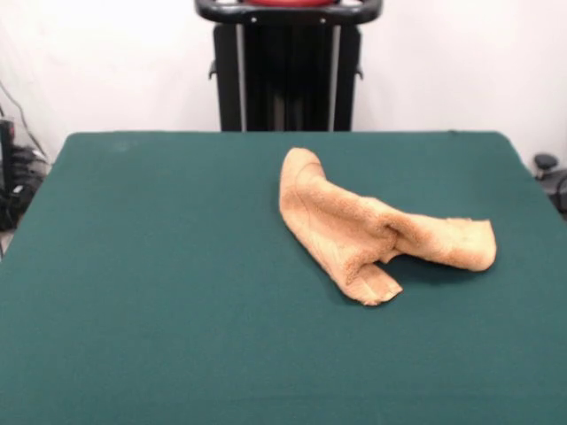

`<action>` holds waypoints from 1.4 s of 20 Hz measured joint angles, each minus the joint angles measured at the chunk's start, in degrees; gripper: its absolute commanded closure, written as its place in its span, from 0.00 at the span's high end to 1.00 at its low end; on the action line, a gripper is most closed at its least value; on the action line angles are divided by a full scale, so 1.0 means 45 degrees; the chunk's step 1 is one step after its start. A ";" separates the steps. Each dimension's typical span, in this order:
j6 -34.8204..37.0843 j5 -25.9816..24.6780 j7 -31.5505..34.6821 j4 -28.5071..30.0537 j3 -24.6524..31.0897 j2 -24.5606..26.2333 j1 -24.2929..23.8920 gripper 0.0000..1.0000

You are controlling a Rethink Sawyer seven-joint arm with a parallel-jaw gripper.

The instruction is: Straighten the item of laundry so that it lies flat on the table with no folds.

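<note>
The tan-orange terry towel (363, 228) lies crumpled on the dark green table (159, 283), right of centre. It is folded over itself in a bent shape. One arm of it runs from the far upper left down to a doubled end near the front. Another fold reaches out to the right. A woven band shows along one hemmed edge. The gripper and arm do not show in the front view.
The robot's black pedestal (288, 75) stands behind the table's far edge at the top centre. Cables and dark equipment (13, 177) sit off the table's left side. A small dark object (546, 163) sits off its right side.
</note>
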 measured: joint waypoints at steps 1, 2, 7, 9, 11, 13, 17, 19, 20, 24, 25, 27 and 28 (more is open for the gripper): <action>-0.0589 -0.0013 0.0193 -0.0190 -0.0195 0.0554 0.0364 0.00; -0.0983 -0.0005 0.0336 -0.0306 -0.0322 0.0923 0.0576 0.00; -0.2359 0.0074 0.0938 -0.0756 -0.0722 0.2461 0.1264 0.00; -0.2341 0.0233 0.1110 -0.0895 -0.0755 0.2888 0.1389 0.00; -0.1733 0.0354 0.1147 -0.1038 -0.0759 0.2830 0.1412 0.00; -0.0957 0.0426 0.1147 -0.1223 -0.0764 0.2640 0.1414 0.00; 0.2581 0.0577 0.1147 -0.2291 -0.0768 0.1706 0.1413 0.00; 0.4140 0.0762 0.1147 -0.2889 -0.0768 0.1299 0.1400 0.00; 0.4549 0.0833 0.1147 -0.3061 -0.0768 0.1183 0.1391 0.00; 0.6466 0.1196 0.1147 -0.3922 -0.0849 0.0272 0.1304 0.00; 0.6630 0.1238 0.1147 -0.4063 -0.0864 0.0139 0.1288 0.00; 0.6763 0.1299 0.1147 -0.4410 -0.0886 -0.0068 0.1265 0.00; 0.6740 0.1299 0.1168 -0.4576 -0.0886 -0.0109 0.1264 0.00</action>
